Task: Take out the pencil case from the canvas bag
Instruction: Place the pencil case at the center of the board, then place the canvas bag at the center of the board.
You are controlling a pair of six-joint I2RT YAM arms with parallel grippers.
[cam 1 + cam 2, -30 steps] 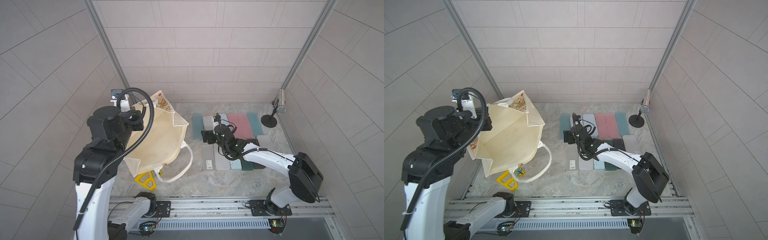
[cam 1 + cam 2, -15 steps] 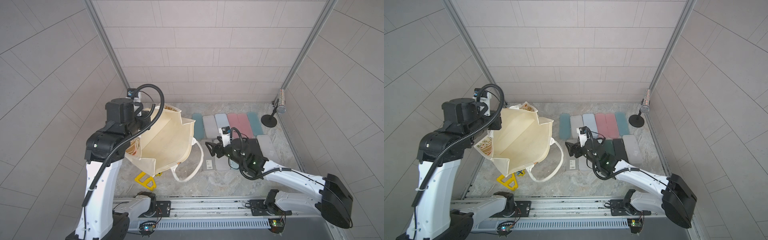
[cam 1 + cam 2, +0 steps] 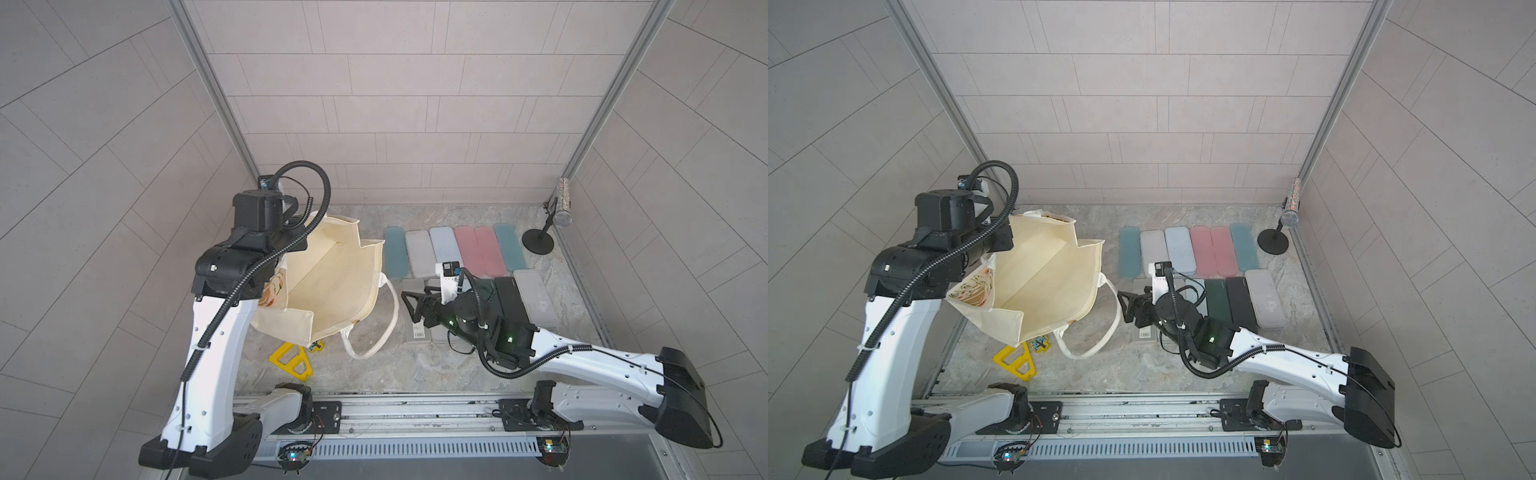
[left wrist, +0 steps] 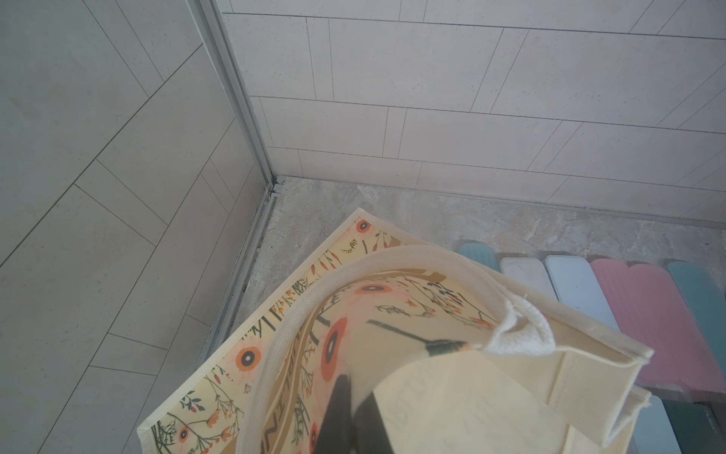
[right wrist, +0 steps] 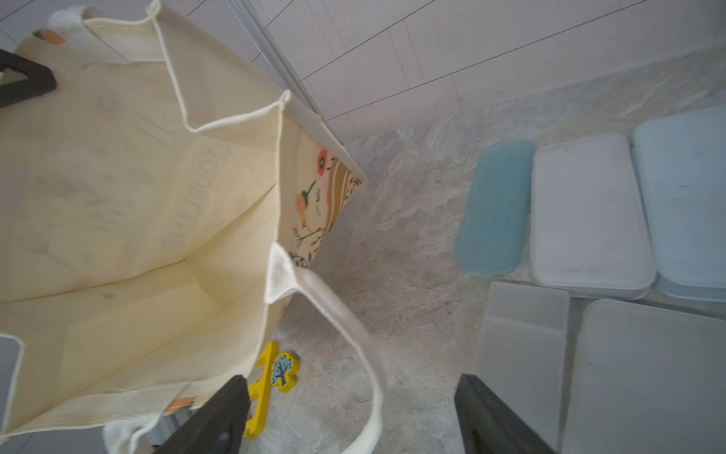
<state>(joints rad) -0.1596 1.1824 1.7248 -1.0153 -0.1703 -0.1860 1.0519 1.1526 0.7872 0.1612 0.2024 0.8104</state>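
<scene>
My left gripper (image 4: 353, 420) is shut on the wall of the canvas bag (image 3: 332, 282) (image 3: 1042, 282) near its rim and holds it lifted and tilted; the arm hides the gripper in both top views. The bag's mouth faces up and right, and its inside (image 5: 118, 196) shows only bare cream fabric. Several flat pencil cases (image 3: 449, 249) (image 3: 1179, 249) lie in two rows on the table right of the bag. My right gripper (image 3: 409, 307) (image 3: 1125, 307) (image 5: 353, 424) is open beside the bag's hanging white handle (image 3: 390, 316) (image 5: 353, 334) and holds nothing.
A yellow toy piece (image 3: 293, 359) (image 5: 263, 377) and a small tree figure (image 5: 285, 371) lie on the table under the bag's front corner. A microphone on a black stand (image 3: 544, 232) is at the back right corner. Tiled walls close three sides.
The left arm has swung the bag to the right and lower. The right gripper has drawn back from the rows of cases toward the front and now points at the bag.
</scene>
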